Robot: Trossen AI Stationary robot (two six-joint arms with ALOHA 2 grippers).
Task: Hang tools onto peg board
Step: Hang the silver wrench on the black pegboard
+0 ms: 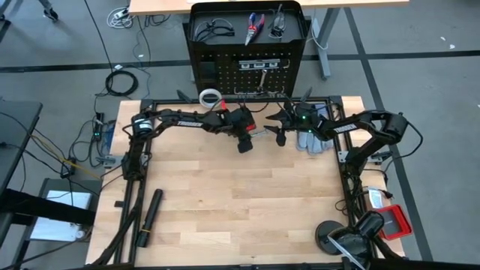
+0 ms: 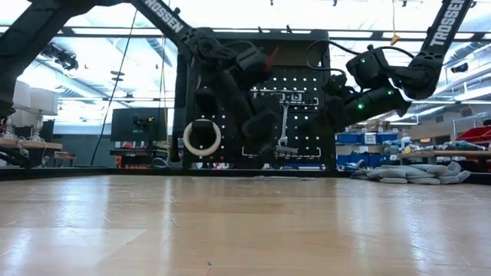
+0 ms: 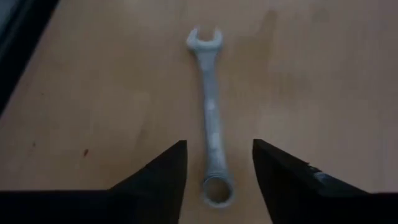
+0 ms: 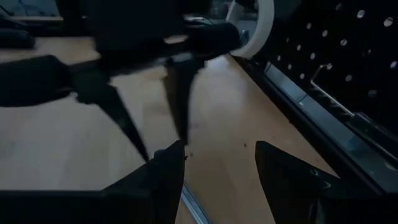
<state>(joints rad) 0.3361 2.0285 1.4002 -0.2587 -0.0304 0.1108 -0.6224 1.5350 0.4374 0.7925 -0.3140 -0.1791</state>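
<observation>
I hold the left gripper (image 3: 216,177) low over the pale wooden counter (image 1: 240,202), its two dark fingers (image 3: 163,171) apart and empty. Between them lies the small silver wrench (image 3: 210,118), flat on the wood: ring end nearest the wrist, open-jawed end pointing straight away. Its long axis thus runs along my line of approach and crosswise to the gap, so I judge a plain descent and squeeze would take the shank.

The right gripper (image 4: 217,163) waits just beside the left one, near the foot of the large upright black perforated peg board (image 2: 303,84), fingers likewise apart on nothing. The left arm is the nearer to the wrench.

A white tape ring (image 2: 202,138) already hangs on the board's lower left, and red-and-blue-handled pliers (image 1: 253,27) lie on its top shelf.
</observation>
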